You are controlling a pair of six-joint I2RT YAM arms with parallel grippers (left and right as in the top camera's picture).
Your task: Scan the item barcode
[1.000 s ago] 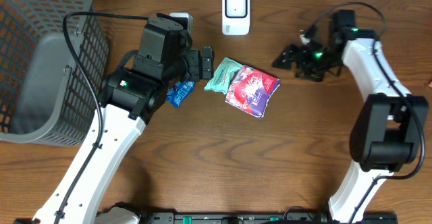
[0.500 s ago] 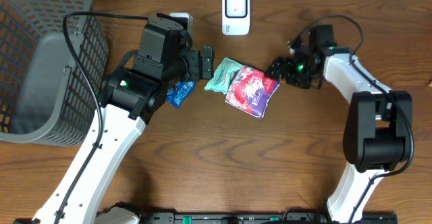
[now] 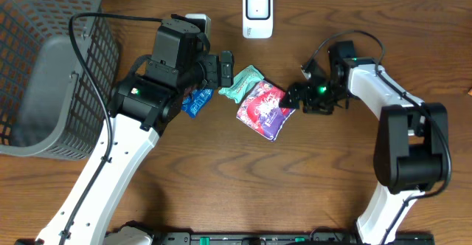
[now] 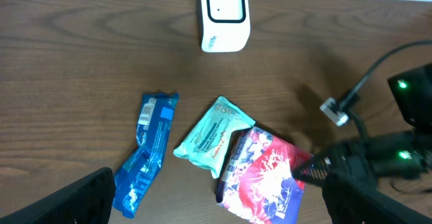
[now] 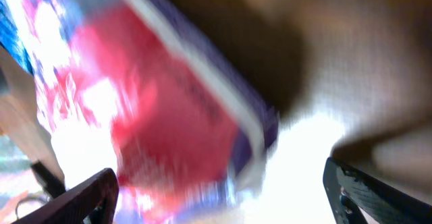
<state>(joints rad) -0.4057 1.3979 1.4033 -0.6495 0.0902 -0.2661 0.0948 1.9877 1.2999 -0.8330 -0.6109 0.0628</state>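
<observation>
Red-and-purple snack pouch (image 3: 262,110) lies flat mid-worktop (image 3: 221,178), touching a teal packet (image 3: 242,83), some way from the white scanner (image 3: 257,12). It is glossy, crinkled foil, and no barcode shows on its upper face. Pickup looks like the step in hand: the right end effector (image 3: 296,91) sits at its right edge, fingers apart, nothing clamped. Next it should close on that edge, lift, and turn the code toward the scanner. The left end effector (image 3: 225,66) hangs spread and empty.
</observation>
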